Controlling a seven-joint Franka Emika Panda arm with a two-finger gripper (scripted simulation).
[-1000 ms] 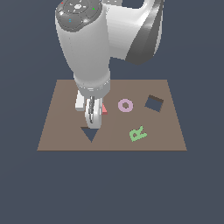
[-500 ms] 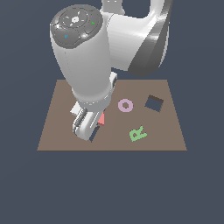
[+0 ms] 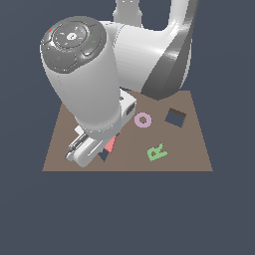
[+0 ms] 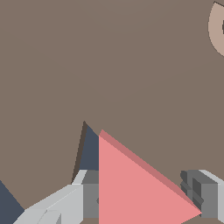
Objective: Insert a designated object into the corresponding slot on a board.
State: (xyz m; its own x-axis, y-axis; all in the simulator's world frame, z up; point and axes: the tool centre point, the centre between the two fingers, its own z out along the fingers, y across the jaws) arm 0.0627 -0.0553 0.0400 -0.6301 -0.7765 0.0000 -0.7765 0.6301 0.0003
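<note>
Arm is low over the board [image 3: 64, 149], near the corner at the exterior view's left, its big wrist housing blocking most of that area. Hand [image 4: 144, 199] is pinching the red triangle [image 4: 135, 188]: in the wrist view a light grey finger [image 4: 83, 192] sits against one side of the piece and a darker grey finger [image 4: 203, 192] against its far tip, both touching it. Triangle is held flat-face toward the wrist camera, one point sticking out sideways. In the exterior view only a sliver of the triangle [image 3: 110, 144] shows below the wrist housing, with the dark triangular slot [image 3: 103, 156] just under it. In the wrist view the slot [image 4: 89, 148] shows as a dark wedge right beside the triangle's straight edge, partly covered by the piece; piece looks over or at the slot, cannot tell whether it's seated or above the surface. Elsewhere on the board: pink ring [image 3: 142, 120] near the middle, green R [image 3: 157, 152] closer to the front edge, dark square cut-out [image 3: 175, 117] toward the exterior view's right. All three well apart from the hand. Ring's edge also clips into a corner of the wrist view [image 4: 217, 28].
</note>
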